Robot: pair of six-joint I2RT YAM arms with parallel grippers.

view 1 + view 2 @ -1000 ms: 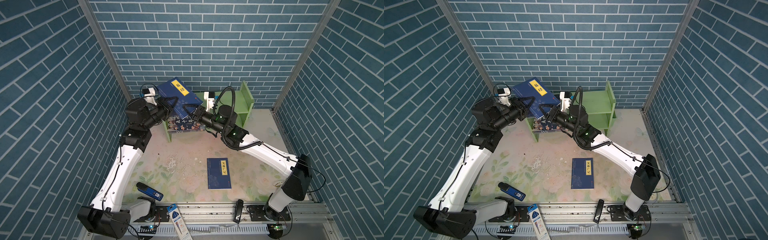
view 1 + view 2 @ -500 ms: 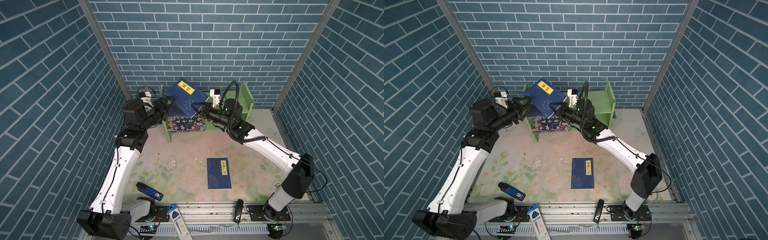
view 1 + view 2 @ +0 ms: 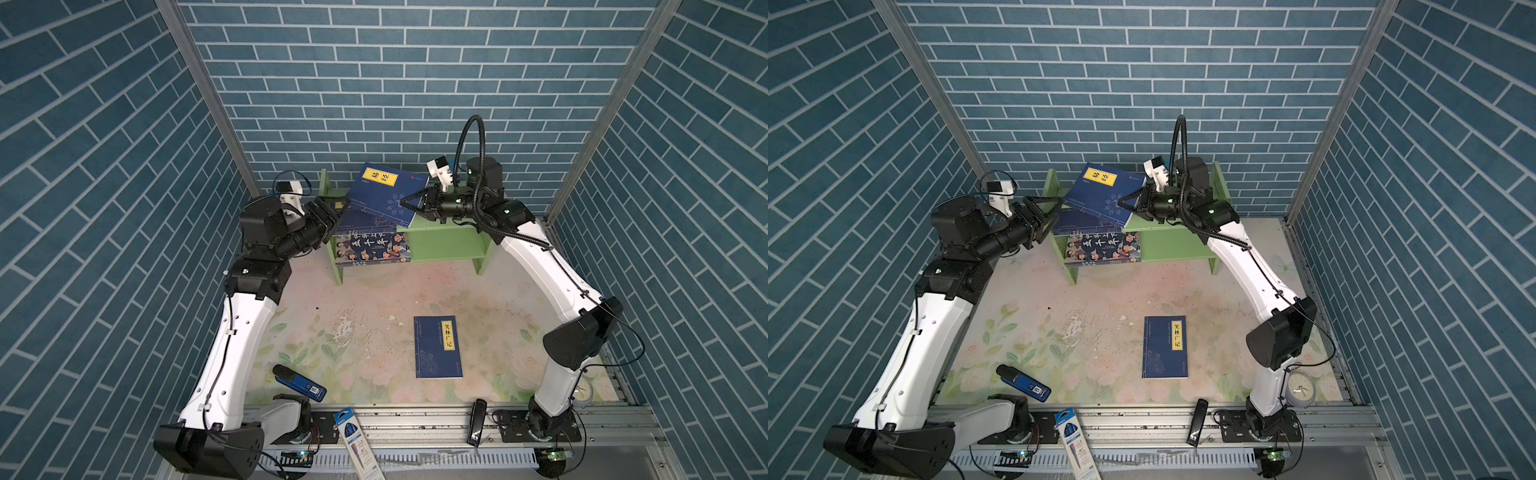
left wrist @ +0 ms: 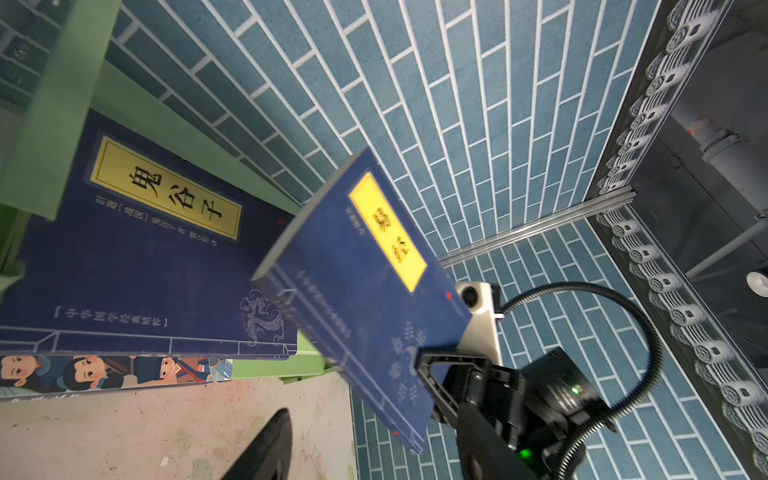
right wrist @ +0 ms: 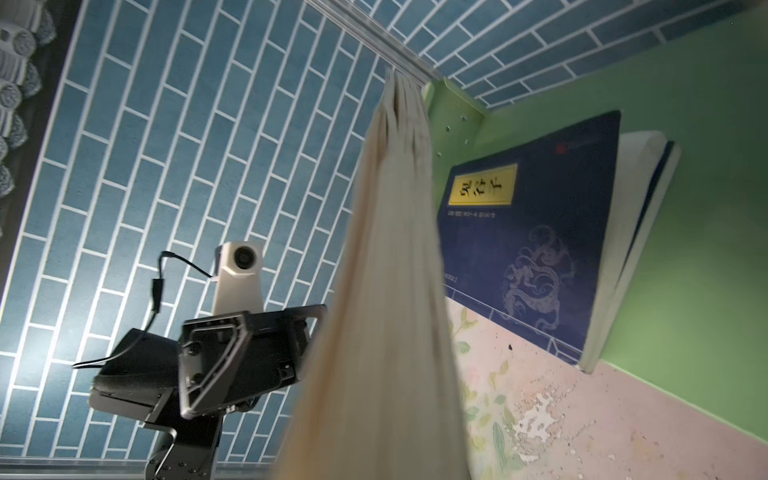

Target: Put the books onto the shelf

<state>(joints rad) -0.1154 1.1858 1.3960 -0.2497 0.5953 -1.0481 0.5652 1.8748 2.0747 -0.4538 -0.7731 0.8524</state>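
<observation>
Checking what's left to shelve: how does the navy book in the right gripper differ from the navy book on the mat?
The held book is tilted above the shelf; the mat book lies flat. The right gripper pinches the held book's edge; nothing touches the mat book. Both are thin, navy, with a yellow title label.

Left hand [image 3: 1058, 208] spread, right hand [image 3: 1122, 203] clamped.
</observation>
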